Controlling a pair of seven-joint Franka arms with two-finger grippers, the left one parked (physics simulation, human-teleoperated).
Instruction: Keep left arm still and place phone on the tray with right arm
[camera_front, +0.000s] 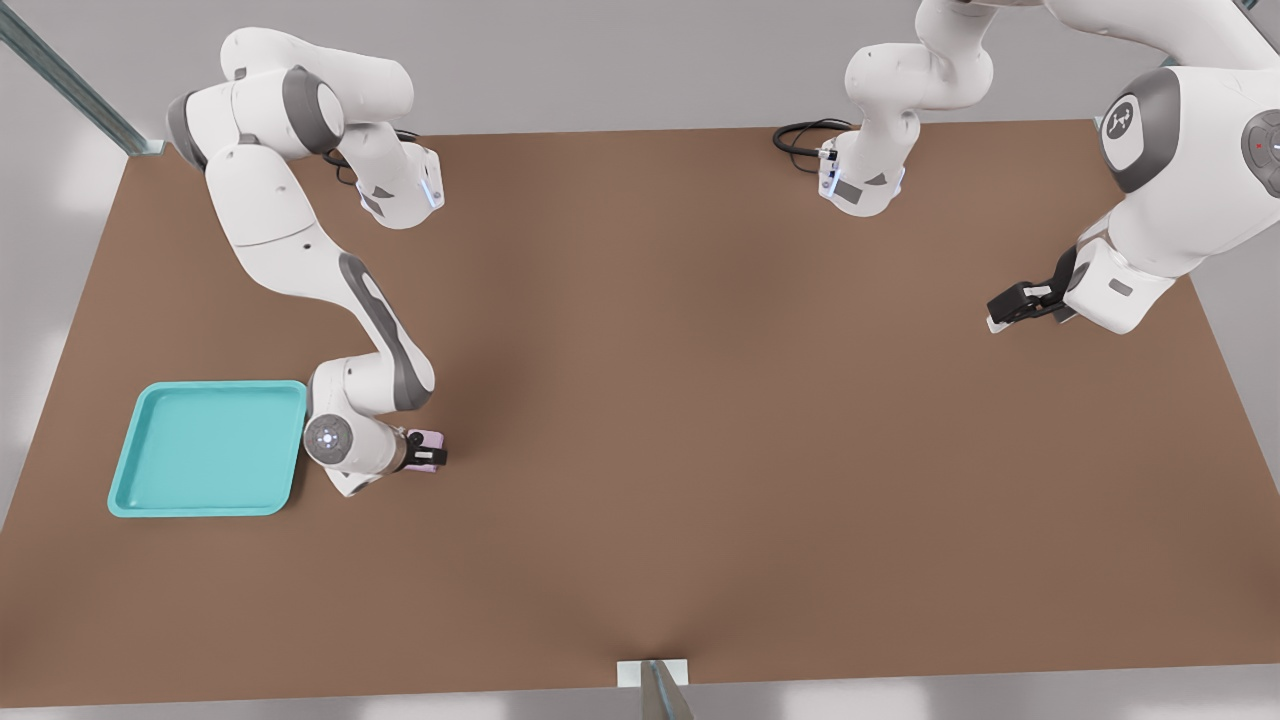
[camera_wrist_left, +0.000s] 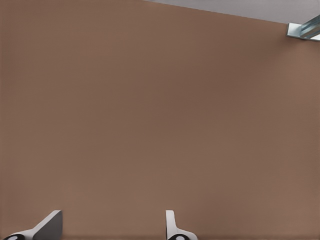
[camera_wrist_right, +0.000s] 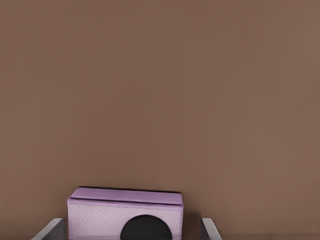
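We see the right arm (camera_front: 300, 240) built of glossy white rounded shells, with a long grey strip (camera_front: 385, 325) running down its side and darker grey bands at the joints. Its wrist ends in a round cap (camera_front: 328, 436) lit with a ring of small pale dots, and a thin blue light line (camera_front: 432, 190) marks its base, where a black cable (camera_front: 345, 165) loops out. The gripper (camera_front: 428, 452) is black — in the right wrist view its fingers (camera_wrist_right: 50, 230) show as pale grey wedges.
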